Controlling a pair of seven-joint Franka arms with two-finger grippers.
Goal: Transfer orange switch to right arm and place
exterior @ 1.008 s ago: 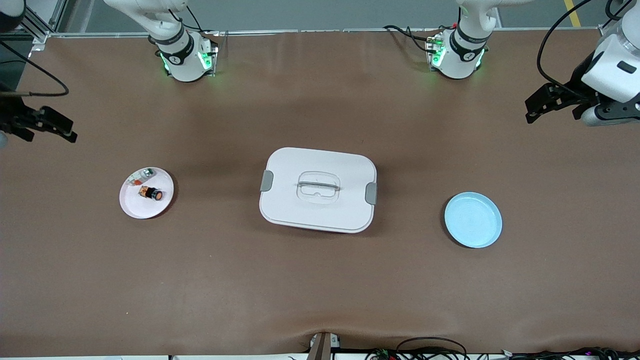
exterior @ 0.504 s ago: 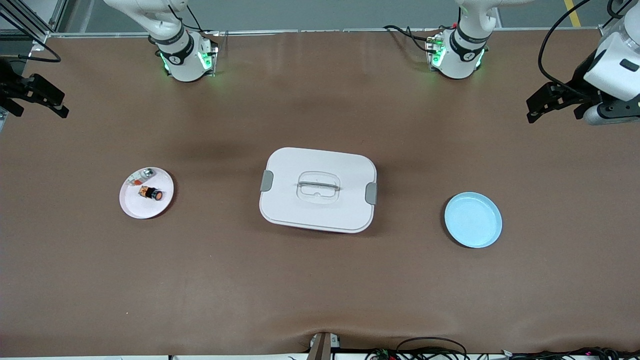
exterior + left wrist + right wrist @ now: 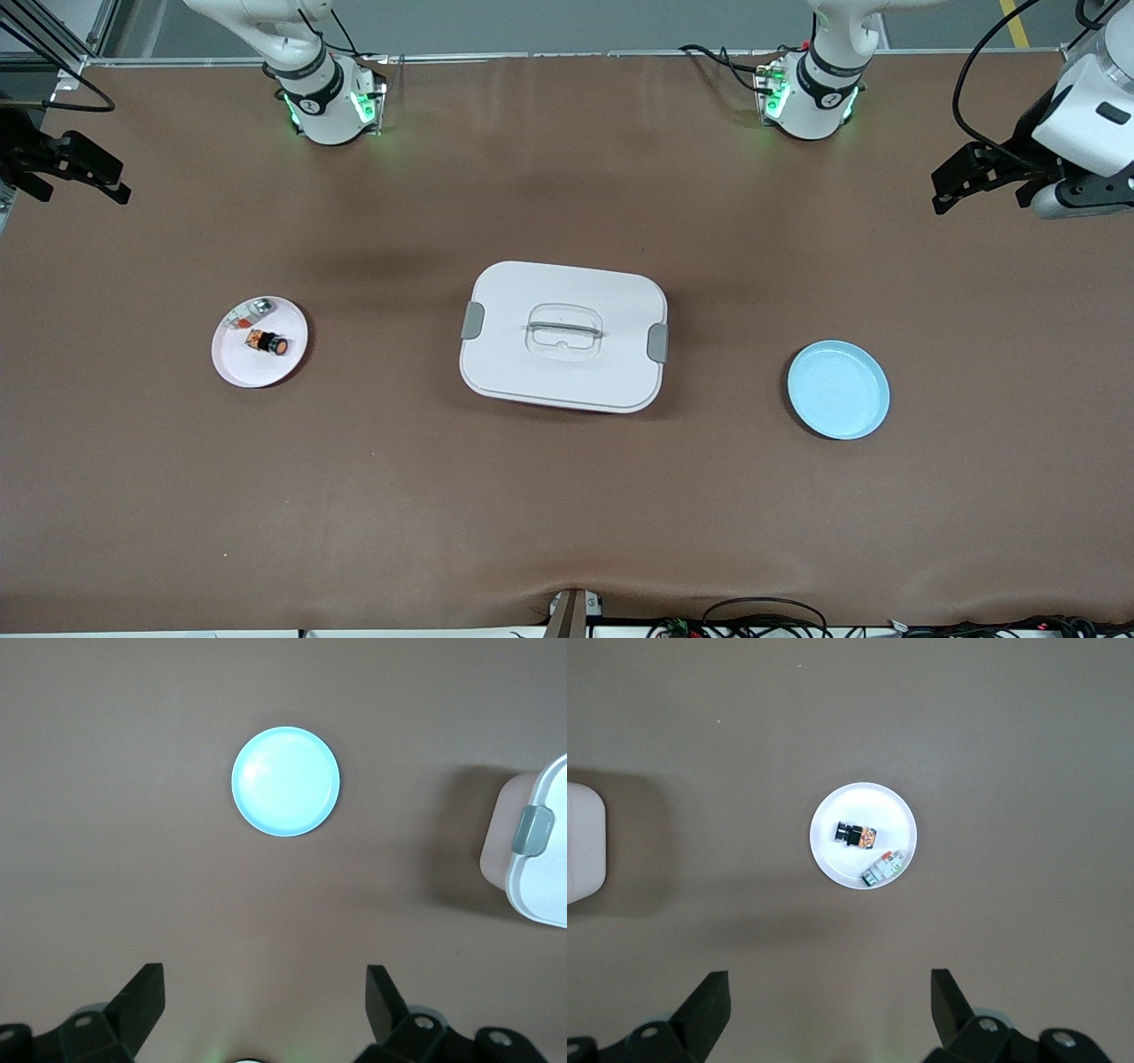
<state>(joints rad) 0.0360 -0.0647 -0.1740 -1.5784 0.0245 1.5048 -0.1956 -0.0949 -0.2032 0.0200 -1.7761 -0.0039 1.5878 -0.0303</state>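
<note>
The orange switch is a stubby black cylinder with an orange band. It lies on its side on a small white plate toward the right arm's end of the table. The right wrist view shows the switch on the plate from well above. My right gripper hangs open and empty, high over the table edge at that end; its fingers frame bare table. My left gripper hangs open and empty over the table's other end, its fingers wide apart.
A silvery-white part shares the white plate with the switch. A large white lidded box with grey latches sits mid-table. An empty light-blue plate, seen also as the blue plate, lies toward the left arm's end.
The right gripper has swung away from over the table by the white plate toward the robots' bases' side of its end. The left gripper has hardly shifted. Nothing on the table moved.
</note>
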